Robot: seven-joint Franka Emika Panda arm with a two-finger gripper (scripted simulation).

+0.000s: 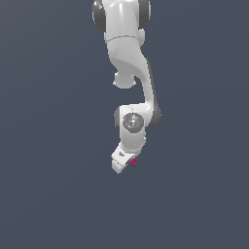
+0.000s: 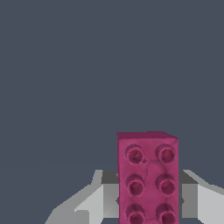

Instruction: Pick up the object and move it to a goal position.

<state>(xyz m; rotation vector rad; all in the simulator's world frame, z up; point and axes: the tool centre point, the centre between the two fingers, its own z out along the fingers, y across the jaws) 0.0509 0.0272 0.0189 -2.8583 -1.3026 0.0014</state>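
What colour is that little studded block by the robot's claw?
Magenta-pink; the block shows best in the wrist view, between the gripper fingers.

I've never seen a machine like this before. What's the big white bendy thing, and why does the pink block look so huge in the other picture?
The white thing is a robot arm, drawn by a computer. One picture is taken from off to the side. The other comes from a camera on the arm's wrist, so the pink block looks huge; it is really tiny. The gripper, the arm's hand, has its fingers on either side of the block, so it seems to be holding it. I see nothing else on the grey ground.
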